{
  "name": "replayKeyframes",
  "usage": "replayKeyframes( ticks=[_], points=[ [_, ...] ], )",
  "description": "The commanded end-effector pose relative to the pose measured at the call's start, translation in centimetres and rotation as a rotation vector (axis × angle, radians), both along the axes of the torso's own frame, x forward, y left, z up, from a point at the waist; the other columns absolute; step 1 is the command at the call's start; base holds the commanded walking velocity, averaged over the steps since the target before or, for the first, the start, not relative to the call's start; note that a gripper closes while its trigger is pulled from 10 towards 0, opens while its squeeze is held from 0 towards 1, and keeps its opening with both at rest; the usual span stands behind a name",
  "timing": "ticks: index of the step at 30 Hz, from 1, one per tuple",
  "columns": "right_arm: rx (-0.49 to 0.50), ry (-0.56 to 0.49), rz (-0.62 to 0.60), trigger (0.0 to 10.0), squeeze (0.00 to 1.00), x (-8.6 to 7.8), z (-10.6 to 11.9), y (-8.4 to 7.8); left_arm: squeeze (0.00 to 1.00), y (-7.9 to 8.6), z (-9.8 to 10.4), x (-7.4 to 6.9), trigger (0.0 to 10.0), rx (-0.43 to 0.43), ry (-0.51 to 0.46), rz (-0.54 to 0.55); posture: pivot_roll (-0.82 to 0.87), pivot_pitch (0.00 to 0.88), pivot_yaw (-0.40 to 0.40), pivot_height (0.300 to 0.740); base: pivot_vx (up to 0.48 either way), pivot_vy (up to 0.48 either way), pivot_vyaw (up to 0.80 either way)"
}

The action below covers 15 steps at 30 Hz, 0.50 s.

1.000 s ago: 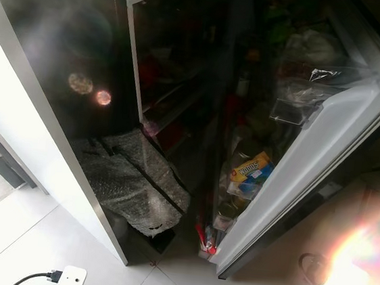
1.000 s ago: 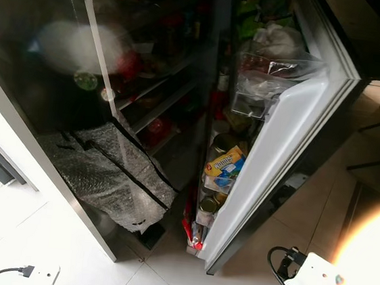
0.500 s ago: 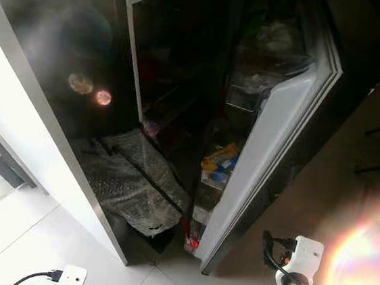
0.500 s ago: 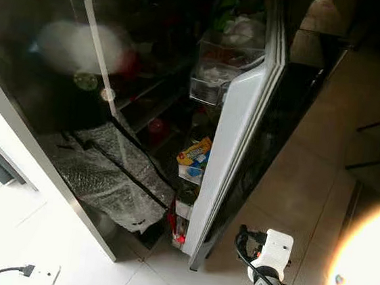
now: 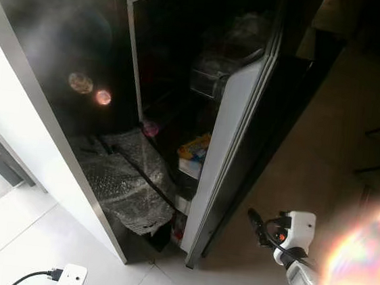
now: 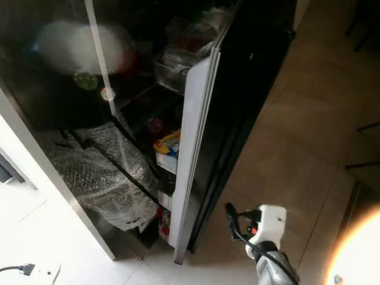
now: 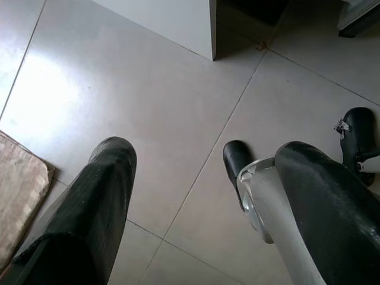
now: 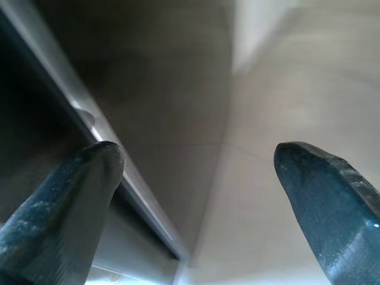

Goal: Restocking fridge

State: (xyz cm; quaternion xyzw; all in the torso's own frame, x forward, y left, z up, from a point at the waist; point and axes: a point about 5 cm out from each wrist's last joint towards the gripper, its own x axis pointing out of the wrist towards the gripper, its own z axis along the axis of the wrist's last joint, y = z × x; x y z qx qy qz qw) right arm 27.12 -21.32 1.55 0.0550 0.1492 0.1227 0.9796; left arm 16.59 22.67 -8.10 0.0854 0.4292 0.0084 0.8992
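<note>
Door of the tall black fridge (image 6: 237, 113) stands part-shut mid-frame; my right gripper (image 6: 236, 223), fingers spread and empty, hangs lower right, placed for pushing.

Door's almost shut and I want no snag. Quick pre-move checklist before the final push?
1. Fridge door position: partly open, gap remains. Not ok yet.
2. Door shelf items, yellow packet: sit inside the shelf, nothing visibly sticking out. Ok.
3. Bubble-wrapped bundle at the fridge's foot: close to the door's closing edge; contact cannot tell.
4. Right gripper: jaws open, holding nothing, just outside the door's dark outer face. Ok.
5. Left gripper: jaws open, pointing at the floor. Ok.
6. White housing of the left gripper: away from the door's path. Ok.
</note>
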Motion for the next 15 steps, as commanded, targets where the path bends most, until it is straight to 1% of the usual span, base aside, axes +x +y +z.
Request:
replayKeyframes(
  ticks=[1,2,3,6,9,11,14,15],
  points=[
    [0.007,-0.015,0.125,10.0,0.00,0.6,1.1,0.1,0.00,0.0,-0.3,-0.5,10.0,0.003,0.026,0.001,-0.01,0.128,-0.025,0.740,0.000,0.000,0.00],
    [0.004,-0.014,0.140,10.0,0.00,0.7,1.2,0.1,0.00,0.0,-0.3,-0.5,10.0,0.003,0.026,0.000,-0.01,0.128,-0.025,0.740,0.000,0.000,0.00],
    [-0.019,-0.016,0.174,10.0,0.00,0.9,1.6,0.0,0.00,-0.1,-0.3,-0.5,10.0,0.004,0.026,0.000,-0.01,0.127,-0.026,0.740,0.000,0.000,0.00],
    [-0.034,-0.028,0.204,10.0,0.00,1.5,2.3,-0.5,0.00,-0.1,-0.3,-0.5,10.0,0.005,0.025,0.000,-0.01,0.130,-0.026,0.740,0.000,0.000,0.00],
    [-0.040,-0.031,0.224,10.0,0.00,1.8,2.7,-0.6,0.00,0.0,-0.3,-0.6,10.0,0.005,0.027,0.002,0.00,0.128,-0.023,0.740,0.000,0.000,0.00],
    [-0.035,-0.031,0.242,10.0,0.00,1.9,2.8,-0.4,0.00,0.0,-0.4,-0.7,10.0,0.006,0.031,0.002,0.00,0.127,-0.021,0.740,0.000,0.000,0.00],
    [-0.014,-0.031,0.314,10.0,0.00,2.1,3.1,0.5,0.00,0.2,-0.4,-0.9,10.0,0.010,0.038,0.001,0.00,0.126,-0.020,0.740,0.000,0.000,0.00],
    [0.008,-0.036,0.351,10.0,0.00,2.2,3.3,1.0,0.00,0.3,-0.4,-0.9,10.0,0.012,0.039,0.001,0.00,0.126,-0.020,0.740,0.000,0.000,0.00]
  ],
)
